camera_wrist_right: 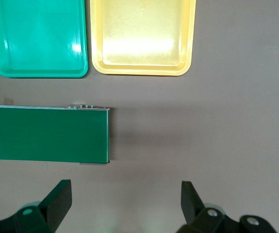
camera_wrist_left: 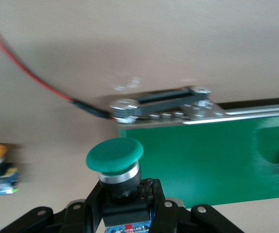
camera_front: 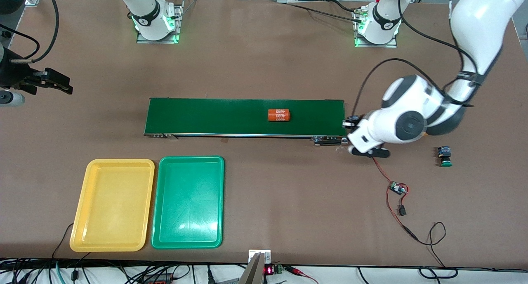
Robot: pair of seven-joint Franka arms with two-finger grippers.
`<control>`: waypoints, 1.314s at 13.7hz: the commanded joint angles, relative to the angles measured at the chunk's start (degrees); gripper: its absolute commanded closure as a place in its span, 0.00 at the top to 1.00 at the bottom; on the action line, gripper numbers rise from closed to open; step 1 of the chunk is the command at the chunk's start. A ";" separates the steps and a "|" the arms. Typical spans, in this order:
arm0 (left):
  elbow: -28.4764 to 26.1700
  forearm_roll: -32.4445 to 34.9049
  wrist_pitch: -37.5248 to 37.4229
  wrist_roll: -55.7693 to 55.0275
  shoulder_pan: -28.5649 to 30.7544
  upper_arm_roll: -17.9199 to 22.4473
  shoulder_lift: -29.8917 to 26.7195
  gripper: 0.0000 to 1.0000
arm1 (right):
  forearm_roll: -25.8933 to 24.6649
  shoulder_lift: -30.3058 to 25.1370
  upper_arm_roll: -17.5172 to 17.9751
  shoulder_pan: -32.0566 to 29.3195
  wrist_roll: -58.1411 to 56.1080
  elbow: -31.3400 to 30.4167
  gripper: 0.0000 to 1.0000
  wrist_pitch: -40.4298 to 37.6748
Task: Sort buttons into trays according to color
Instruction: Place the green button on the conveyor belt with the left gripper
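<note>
Left gripper (camera_wrist_left: 124,206) clamped on a green-capped button (camera_wrist_left: 115,162), arm bent low over the conveyor belt (camera_front: 245,117) end. Right gripper (camera_wrist_right: 124,204) jaws apart, waiting high at its table end. Another green button (camera_front: 444,156) sits on the table.

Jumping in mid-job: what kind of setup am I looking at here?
Probably a robotics lab bench mocked up as a sorting line: a short conveyor belt, two color-coded trays, yellow and green, and loose wiring with a small circuit board on the table.
</note>
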 commanded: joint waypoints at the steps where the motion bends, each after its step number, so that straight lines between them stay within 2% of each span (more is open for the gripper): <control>1: -7.77 -0.22 9.60 -6.38 -0.74 -1.65 -0.54 0.15 | -0.26 -1.37 0.08 0.23 0.83 -0.74 1.00 0.09; 3: -9.45 0.57 13.66 -10.34 -4.70 -1.22 -0.36 0.16 | -0.26 -1.37 0.08 0.23 0.83 -0.74 1.00 0.18; 6: -9.55 1.53 13.94 -10.88 -6.91 -0.43 0.42 0.18 | -0.26 -1.36 0.08 0.23 0.83 -0.74 1.00 0.18; 7: -9.54 2.32 13.94 -10.88 -6.91 -0.16 0.52 0.26 | -0.26 -1.37 0.08 0.23 0.83 -0.74 1.00 0.18; 8: -9.63 2.51 13.94 -10.88 -7.00 0.10 0.52 0.36 | -0.26 -1.37 0.08 0.23 0.83 -0.74 1.00 0.18; 10: -9.55 2.51 13.59 -11.23 -6.65 0.19 0.43 0.84 | -0.27 -1.37 0.08 0.23 0.83 -0.83 1.00 0.18; 11: -9.28 2.51 13.16 -11.06 -6.39 0.19 0.17 0.99 | -0.26 -1.37 0.08 0.23 0.83 -0.83 1.00 0.09; 14: -6.75 2.51 8.35 -11.32 -5.60 -0.51 -0.97 1.00 | -0.26 -1.37 0.08 0.23 0.83 -0.83 1.00 0.00; 18: 6.59 2.42 -10.71 -8.61 -1.91 -3.23 -1.06 1.00 | -0.26 -1.37 0.08 0.15 0.83 -0.83 1.00 -0.35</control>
